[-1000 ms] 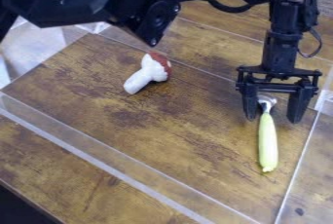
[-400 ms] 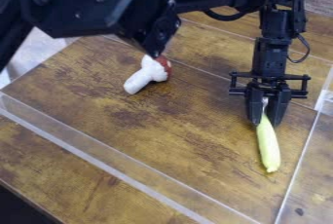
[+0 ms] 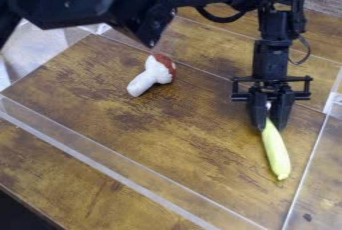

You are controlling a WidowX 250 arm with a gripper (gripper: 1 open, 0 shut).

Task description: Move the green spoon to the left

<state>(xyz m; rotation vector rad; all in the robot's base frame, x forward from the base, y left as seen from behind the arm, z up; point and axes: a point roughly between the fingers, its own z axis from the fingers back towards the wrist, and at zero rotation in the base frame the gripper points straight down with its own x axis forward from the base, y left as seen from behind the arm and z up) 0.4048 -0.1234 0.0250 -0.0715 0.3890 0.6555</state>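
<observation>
The green spoon [image 3: 275, 150] lies on the wooden board at the right, its yellow-green handle running toward the front edge. Its upper end, with the bowl, is hidden between the fingers. My gripper [image 3: 271, 112] points steeply down over that upper end, with its black fingers [image 3: 258, 111] drawn in close on either side of the spoon. The spoon still rests on the board.
A toy mushroom [image 3: 151, 74] with a white stem and red cap lies to the left of the spoon, mid-board. A clear raised rim [image 3: 120, 174] borders the board at the front and right. The dark arm [image 3: 94, 4] spans the top of the view.
The fingers have narrowed from wide open to close around the spoon's upper end. The spoon has shifted slightly under them.
</observation>
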